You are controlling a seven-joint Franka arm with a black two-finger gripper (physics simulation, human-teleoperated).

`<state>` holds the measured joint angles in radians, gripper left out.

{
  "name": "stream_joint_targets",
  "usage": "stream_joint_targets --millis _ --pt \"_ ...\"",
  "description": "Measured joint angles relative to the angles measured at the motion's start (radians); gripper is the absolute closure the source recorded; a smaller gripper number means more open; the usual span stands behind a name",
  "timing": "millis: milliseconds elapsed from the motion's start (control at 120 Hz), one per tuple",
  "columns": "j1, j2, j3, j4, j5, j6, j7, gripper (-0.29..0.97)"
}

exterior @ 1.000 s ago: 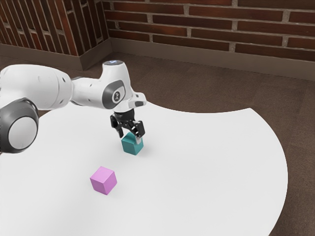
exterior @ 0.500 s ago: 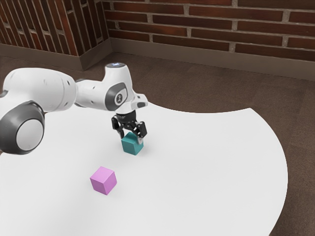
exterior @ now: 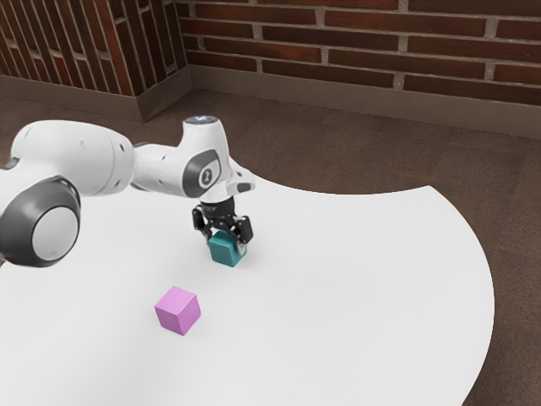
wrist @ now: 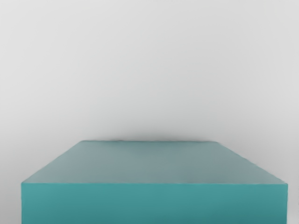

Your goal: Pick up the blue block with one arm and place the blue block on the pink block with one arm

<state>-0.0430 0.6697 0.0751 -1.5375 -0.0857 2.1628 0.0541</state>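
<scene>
Tool [exterior: 222,235] has descended around the blue block [exterior: 226,250] on the worktop [exterior: 355,296]; its fingers [exterior: 200,225] stand apart astride it, apparently not pressing yet. Pink block [exterior: 177,309] lies at seven o'clock; closing comes next.

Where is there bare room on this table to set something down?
The table, from the blue block to its rim at the exterior view's right, is bare. Crowded only where the tool is down over it, the pink block nearby.

Blue block [exterior: 225,250], pink block [exterior: 177,309] and table [exterior: 380,296] all look smooth, matt.
</scene>
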Motion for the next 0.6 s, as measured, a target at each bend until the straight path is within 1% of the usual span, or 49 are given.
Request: stream_joint_targets --millis 408,450,558,600 --pt "-0.001 0.002 0.000 -0.007 -0.001 0.027 -0.012 0.02" --pt "-0.001 0.001 0.000 -0.007 -0.002 0.028 -0.013 0.07" --pt "-0.003 -0.001 0.000 -0.008 -0.003 0.030 -0.017 0.26" --pt "-0.003 -0.001 0.000 -0.008 -0.001 0.031 -0.020 0.30"
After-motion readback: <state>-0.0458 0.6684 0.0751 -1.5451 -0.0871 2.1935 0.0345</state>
